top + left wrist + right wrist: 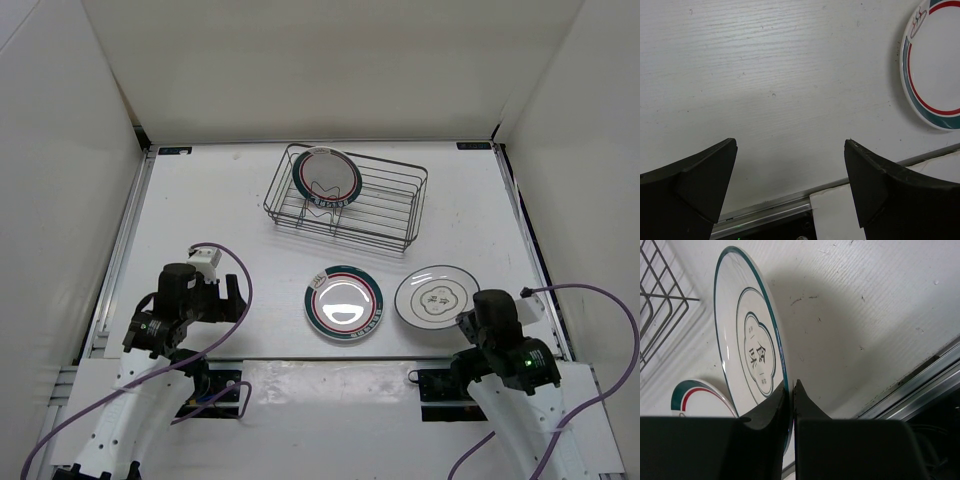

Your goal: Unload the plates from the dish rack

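The wire dish rack (400,205) stands at the back middle, with one banded plate (327,176) upright in its left end. A second banded plate (344,302) lies flat on the table in front of it and also shows in the left wrist view (935,65). My right gripper (791,385) is shut on the near rim of the plain plate (752,340), which sits low over the table right of the banded one (437,297). My left gripper (790,145) is open and empty over bare table at the near left (225,295).
White walls enclose the table on three sides. A metal rail (770,212) runs along the near edge under my left fingers. The rack's corner (655,295) and the flat banded plate (700,397) show beyond the held plate.
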Available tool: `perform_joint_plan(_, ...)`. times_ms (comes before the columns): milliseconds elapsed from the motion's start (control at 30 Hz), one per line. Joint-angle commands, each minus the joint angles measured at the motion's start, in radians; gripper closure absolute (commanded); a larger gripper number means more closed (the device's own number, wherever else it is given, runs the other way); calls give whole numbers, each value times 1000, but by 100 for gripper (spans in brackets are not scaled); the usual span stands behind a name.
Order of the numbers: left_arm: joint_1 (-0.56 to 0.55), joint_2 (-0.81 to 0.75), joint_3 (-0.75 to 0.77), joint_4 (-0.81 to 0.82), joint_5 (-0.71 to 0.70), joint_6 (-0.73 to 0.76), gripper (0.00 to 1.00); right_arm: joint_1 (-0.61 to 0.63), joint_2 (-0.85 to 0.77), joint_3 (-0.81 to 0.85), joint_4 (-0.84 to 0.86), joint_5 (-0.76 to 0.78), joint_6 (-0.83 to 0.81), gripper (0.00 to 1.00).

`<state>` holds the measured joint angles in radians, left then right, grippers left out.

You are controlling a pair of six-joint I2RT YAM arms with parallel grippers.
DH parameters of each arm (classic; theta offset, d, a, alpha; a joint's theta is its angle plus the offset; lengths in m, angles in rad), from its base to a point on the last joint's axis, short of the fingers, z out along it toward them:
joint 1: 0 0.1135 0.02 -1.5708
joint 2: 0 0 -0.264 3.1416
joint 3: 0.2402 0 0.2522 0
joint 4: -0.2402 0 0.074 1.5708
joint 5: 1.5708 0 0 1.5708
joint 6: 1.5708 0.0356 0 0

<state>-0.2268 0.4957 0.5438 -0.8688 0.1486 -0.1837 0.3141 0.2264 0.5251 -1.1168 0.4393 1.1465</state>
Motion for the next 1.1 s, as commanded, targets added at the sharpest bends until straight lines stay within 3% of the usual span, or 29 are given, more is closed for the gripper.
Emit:
perform_joint_plan(0,-3,3,-1,-4,-6,-2,0,-1,-7,-79,-156,29,61,98)
perform_joint_plan(467,-3,4,1,-7,-4,-2,0,0,136,-89,-117,41,108,100)
perform_joint_plan(833,-6,0,2,-7,-10,0,0,0,519,-42,-66,22,116,100)
perform_joint_plan(1067,-3,-8,1,-9,-15,0,0,-1,634,-66,-45,-25,121,100)
